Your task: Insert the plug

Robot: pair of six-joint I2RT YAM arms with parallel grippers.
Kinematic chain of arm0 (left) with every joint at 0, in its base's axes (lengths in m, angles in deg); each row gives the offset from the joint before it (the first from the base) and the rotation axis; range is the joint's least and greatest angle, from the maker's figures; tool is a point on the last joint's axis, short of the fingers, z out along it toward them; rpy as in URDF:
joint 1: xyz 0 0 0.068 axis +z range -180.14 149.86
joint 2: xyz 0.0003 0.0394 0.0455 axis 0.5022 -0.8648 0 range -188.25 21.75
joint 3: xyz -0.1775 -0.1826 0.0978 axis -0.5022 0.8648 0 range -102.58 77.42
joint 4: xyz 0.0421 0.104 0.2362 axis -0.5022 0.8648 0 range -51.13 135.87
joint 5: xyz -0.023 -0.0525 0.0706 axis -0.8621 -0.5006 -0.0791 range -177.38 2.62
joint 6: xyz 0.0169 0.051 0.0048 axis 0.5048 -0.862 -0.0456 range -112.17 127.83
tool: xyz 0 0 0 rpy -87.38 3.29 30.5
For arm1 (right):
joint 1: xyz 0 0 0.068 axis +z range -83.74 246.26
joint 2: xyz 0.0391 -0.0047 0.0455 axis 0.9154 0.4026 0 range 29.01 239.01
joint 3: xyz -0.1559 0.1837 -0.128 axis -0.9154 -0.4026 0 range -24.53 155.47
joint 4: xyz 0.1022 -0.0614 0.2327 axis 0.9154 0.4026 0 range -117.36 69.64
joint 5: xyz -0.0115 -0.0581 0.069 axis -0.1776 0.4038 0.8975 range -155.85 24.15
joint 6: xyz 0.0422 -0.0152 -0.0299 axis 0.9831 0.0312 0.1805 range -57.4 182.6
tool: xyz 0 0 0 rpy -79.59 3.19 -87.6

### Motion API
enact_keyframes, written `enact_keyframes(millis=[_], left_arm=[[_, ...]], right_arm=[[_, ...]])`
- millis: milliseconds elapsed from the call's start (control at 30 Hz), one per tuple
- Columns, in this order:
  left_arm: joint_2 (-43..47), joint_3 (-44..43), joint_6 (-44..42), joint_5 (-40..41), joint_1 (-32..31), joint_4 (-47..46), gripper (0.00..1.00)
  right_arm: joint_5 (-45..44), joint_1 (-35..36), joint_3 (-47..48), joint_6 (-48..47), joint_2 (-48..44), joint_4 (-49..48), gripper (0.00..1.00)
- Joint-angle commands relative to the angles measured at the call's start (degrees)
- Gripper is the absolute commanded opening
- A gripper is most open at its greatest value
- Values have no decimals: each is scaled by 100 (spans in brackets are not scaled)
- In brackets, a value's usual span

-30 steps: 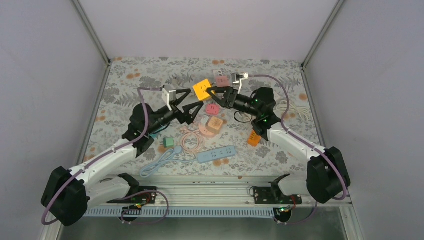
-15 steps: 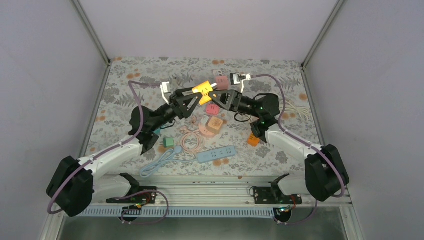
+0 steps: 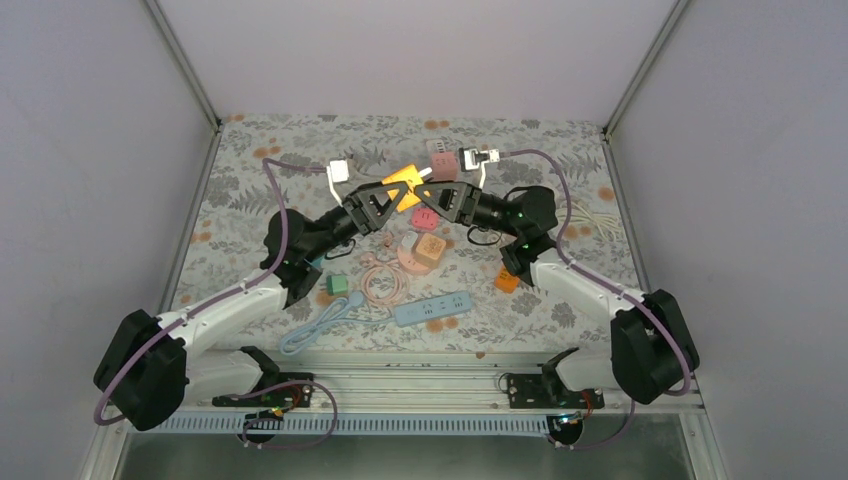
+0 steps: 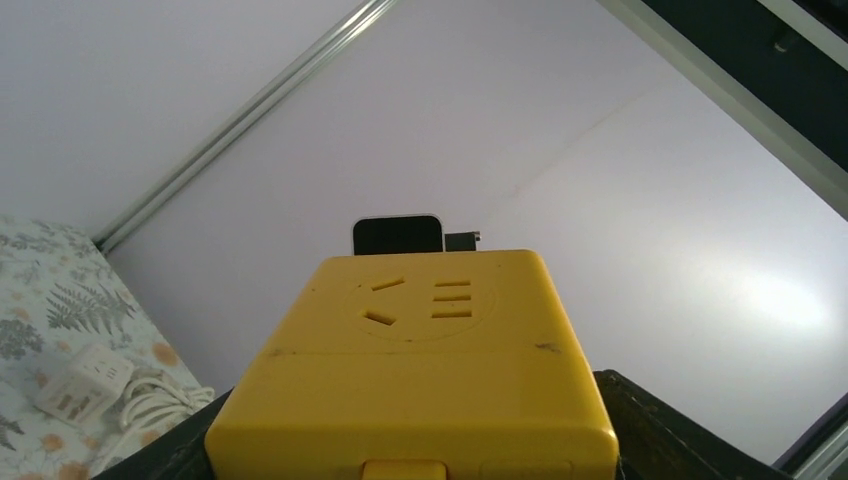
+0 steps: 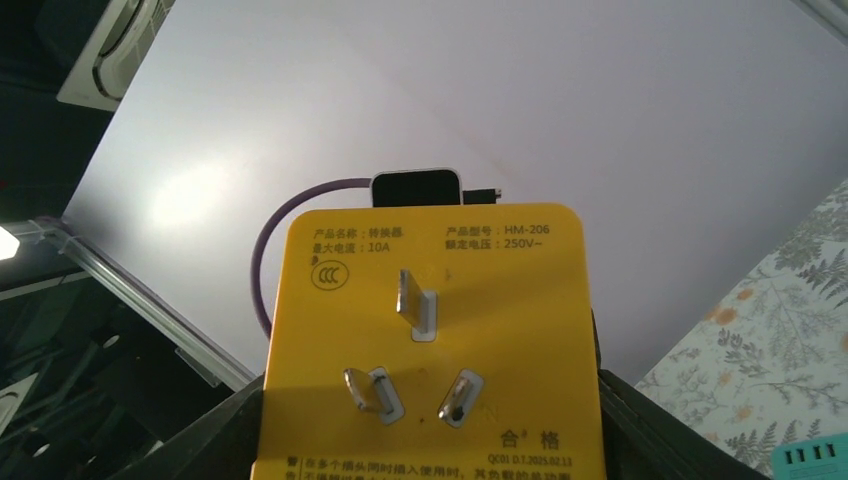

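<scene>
Opposed wrist close-ups of yellow adapter (image 4: 415, 370)

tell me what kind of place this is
Probably a robot lab test cell: plain walls on aluminium framing, a floral cloth over the table, left arm and right arm bolted at its near edge, both at a yellow adapter.

Even bright light, soft shadows, sharp focus; wall glare.

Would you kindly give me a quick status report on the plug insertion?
Left gripper open around and right gripper clamped on yellow adapter, airborne. Prongs bare, nothing inserted. No obstruction seen.
</scene>
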Motion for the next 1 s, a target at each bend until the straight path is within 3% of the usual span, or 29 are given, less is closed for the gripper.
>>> enact_keyframes(millis=[0, 167, 400, 667, 833, 900, 967], left_arm=[[70, -216, 184, -196, -126, -193, 77], [190, -125, 166, -164, -164, -355, 99], [255, -46, 113, -97, -252, -685, 100], [-25, -39, 1056, 112, -284, -748, 69], [-94, -19, 1162, 246, -330, -812, 51], [-36, -11, 1086, 309, -338, -629, 42], [36, -74, 920, 338, -339, -227, 35]], right_arm=[[-412, 37, 34, -454, -142, 201, 56], [-612, 41, -8, -503, -167, 191, 56], [-759, 42, 15, -497, -129, 145, 56], [-1019, 47, -110, -571, -146, 138, 56], [-1125, 58, -186, -644, -191, 261, 57], [-1213, 60, -198, -763, -289, 530, 62], [-1389, 56, -204, -974, -473, 1082, 76]])
